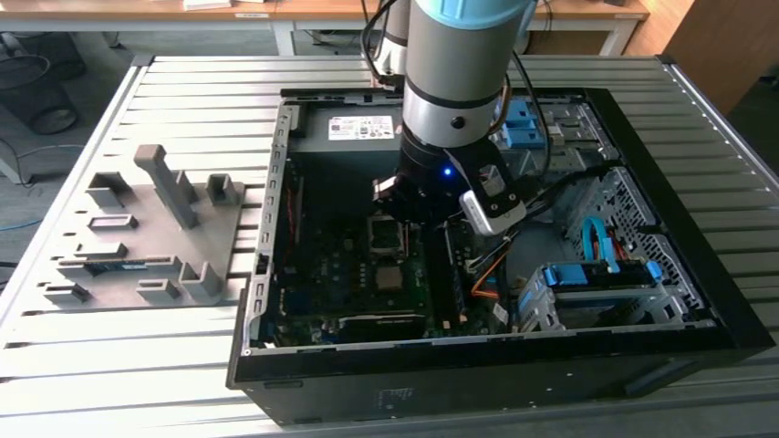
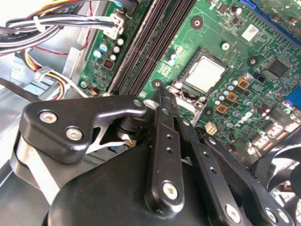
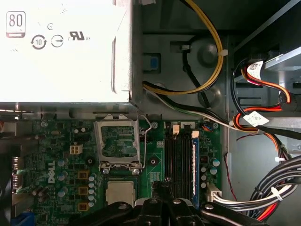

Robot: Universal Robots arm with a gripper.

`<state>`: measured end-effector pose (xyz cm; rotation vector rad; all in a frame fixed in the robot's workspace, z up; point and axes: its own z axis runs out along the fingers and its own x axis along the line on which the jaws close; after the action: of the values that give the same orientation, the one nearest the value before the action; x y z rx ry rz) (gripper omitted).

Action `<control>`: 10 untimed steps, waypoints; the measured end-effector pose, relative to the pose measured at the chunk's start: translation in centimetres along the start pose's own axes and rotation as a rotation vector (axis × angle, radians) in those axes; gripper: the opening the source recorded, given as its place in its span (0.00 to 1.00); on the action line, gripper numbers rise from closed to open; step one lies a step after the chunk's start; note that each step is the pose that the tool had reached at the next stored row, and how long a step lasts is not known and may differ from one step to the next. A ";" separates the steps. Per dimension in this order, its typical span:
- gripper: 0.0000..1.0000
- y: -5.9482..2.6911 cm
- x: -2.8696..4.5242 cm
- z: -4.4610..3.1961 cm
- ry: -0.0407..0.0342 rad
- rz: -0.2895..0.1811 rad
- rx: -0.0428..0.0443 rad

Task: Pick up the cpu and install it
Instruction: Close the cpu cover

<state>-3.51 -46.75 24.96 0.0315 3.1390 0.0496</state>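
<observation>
Closest to us in the second wrist view is the gripper (image 2: 162,96). Its two black fingers (image 2: 163,141) are pressed together with nothing between them. In the first wrist view the same fingertips (image 3: 162,184) come to one narrow point over the green board (image 3: 61,155).

Just past that point lies the cpu (image 2: 205,73), a small silvery square sitting flat in its socket, near the fingertips but not touching them. In the first wrist view the cpu (image 3: 121,195) sits between the fingers and the metal frame (image 3: 116,141), which is swung open. The black memory slots (image 3: 181,160) run alongside it.

Further off is the grey power box (image 3: 66,52), with bundled cables (image 3: 263,117) beside it.

In the exterior view the arm (image 1: 457,82) reaches down into the middle of the open computer case (image 1: 487,360). The cpu (image 1: 389,276) shows just below the gripper (image 1: 420,205). At the exterior view's left, a grey holder block (image 1: 159,228) rests on the ribbed table (image 1: 73,365).
</observation>
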 end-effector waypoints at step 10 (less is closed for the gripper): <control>0.10 0.00 0.00 0.00 0.0014 0.000 -0.0684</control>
<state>-3.51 -46.75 24.96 0.0316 3.1362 0.1569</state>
